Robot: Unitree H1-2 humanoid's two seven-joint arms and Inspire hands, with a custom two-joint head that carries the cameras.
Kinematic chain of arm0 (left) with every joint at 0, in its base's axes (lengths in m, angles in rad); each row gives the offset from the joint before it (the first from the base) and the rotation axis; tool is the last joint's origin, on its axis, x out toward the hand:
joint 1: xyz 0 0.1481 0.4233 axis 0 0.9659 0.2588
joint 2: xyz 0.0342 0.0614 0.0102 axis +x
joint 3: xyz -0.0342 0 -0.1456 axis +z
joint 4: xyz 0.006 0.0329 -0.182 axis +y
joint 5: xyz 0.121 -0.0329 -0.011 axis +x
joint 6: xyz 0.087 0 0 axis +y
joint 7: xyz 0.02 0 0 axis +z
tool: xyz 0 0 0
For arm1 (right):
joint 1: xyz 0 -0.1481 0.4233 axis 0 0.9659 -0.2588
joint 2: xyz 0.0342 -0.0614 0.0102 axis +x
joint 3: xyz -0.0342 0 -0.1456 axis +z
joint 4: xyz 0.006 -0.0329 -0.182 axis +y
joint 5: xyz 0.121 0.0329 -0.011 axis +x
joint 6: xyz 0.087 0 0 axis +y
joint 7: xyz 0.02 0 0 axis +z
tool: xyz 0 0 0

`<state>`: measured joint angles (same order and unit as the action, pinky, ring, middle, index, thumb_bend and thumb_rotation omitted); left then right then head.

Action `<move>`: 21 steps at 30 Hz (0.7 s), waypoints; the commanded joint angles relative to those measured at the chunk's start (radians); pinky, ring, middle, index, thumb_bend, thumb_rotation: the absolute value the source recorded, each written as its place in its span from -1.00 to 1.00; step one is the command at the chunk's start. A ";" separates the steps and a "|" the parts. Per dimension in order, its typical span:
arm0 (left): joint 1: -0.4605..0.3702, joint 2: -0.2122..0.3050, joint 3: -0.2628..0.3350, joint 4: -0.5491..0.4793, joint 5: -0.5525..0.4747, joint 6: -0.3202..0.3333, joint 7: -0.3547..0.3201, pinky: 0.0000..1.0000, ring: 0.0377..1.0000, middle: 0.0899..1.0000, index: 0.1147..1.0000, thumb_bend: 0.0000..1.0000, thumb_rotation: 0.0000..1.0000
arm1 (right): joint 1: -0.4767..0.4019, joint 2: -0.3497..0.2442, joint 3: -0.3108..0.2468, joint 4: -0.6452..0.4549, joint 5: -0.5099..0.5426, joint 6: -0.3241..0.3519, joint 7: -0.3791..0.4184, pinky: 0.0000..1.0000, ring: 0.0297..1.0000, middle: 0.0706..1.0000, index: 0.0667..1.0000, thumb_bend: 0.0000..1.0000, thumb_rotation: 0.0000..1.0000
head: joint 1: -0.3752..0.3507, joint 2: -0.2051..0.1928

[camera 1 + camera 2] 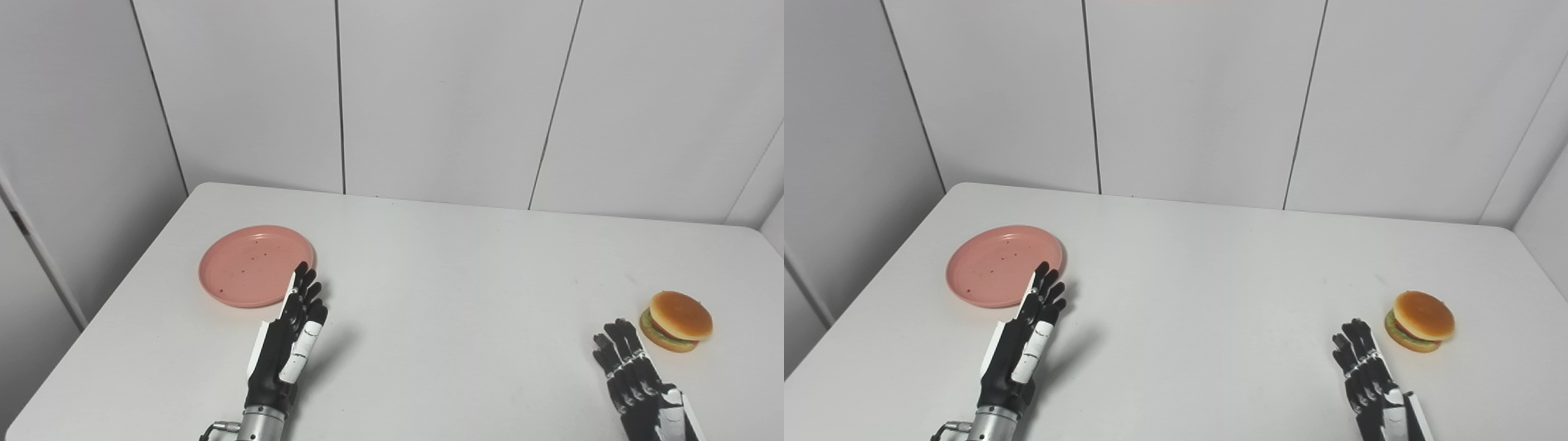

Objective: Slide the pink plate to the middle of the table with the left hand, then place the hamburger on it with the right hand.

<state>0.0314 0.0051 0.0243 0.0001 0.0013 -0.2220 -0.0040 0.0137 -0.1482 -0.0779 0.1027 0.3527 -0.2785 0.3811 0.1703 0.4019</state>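
Left hand (293, 335) spread wide, empty, at pink plate (251, 264) five o'clock rim. Right hand (637, 383) wide, empty. I expect fingers could ride over rim, tipping plate.

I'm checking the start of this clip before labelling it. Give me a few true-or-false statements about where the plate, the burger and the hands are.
1. The pink plate lies on the table's left side. True.
2. The hamburger sits on the plate. False: it rests on the table, far right.
3. The left hand holds nothing, fingers extended near the plate's rim. True.
4. The right hand grips the hamburger. False: it is open, just short of it.
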 commanded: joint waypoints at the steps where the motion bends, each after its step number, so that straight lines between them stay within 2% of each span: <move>1: -0.002 -0.016 -0.019 0.065 -0.023 0.003 -0.017 0.94 0.94 0.99 1.00 0.59 0.63 | -0.070 -0.033 -0.028 0.128 -0.011 0.024 -0.031 1.00 0.93 0.94 0.94 0.71 0.99 | -0.003 0.000; 6: 0.008 -0.011 -0.024 0.038 -0.058 0.003 -0.048 0.98 0.95 0.96 1.00 0.61 0.62 | -0.065 -0.033 -0.029 0.125 -0.014 0.026 -0.034 1.00 0.92 0.93 0.93 0.74 0.97 | -0.004 -0.002; 9: 0.010 -0.016 -0.023 0.007 -0.085 0.021 -0.056 1.00 0.97 0.97 1.00 0.58 0.62 | -0.064 -0.036 -0.029 0.125 -0.014 0.028 -0.032 1.00 0.92 0.94 0.93 0.74 0.98 | -0.002 -0.001; 11: 0.008 -0.019 -0.021 -0.013 -0.092 0.035 -0.053 0.99 0.95 0.95 1.00 0.63 0.63 | -0.066 -0.039 -0.029 0.128 -0.010 0.030 -0.029 1.00 0.93 0.95 0.93 0.73 0.97 | -0.001 -0.001; 14: -0.021 -0.023 -0.006 -0.061 -0.114 0.043 -0.040 0.93 0.90 0.89 0.97 0.71 0.59 | -0.072 -0.040 -0.031 0.141 -0.006 0.027 -0.026 1.00 0.93 0.94 0.93 0.72 0.96 | -0.005 -0.010; 16: -0.056 -0.019 0.006 -0.086 -0.124 0.040 -0.032 0.84 0.82 0.81 0.87 0.70 0.58 | -0.075 -0.041 -0.032 0.152 -0.007 0.025 -0.026 1.00 0.92 0.94 0.93 0.72 0.95 | -0.008 -0.014; 21: -0.151 -0.003 0.036 -0.091 -0.125 0.031 -0.021 0.78 0.78 0.76 0.79 0.73 0.58 | -0.084 -0.046 -0.035 0.179 -0.013 0.012 -0.026 1.00 0.92 0.93 0.93 0.73 0.96 | -0.004 -0.026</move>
<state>-0.0237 -0.0132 0.0433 -0.0443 -0.1178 -0.1716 -0.0406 0.0135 -0.1485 -0.0780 0.1095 0.3513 -0.2940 0.3846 0.1626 0.3789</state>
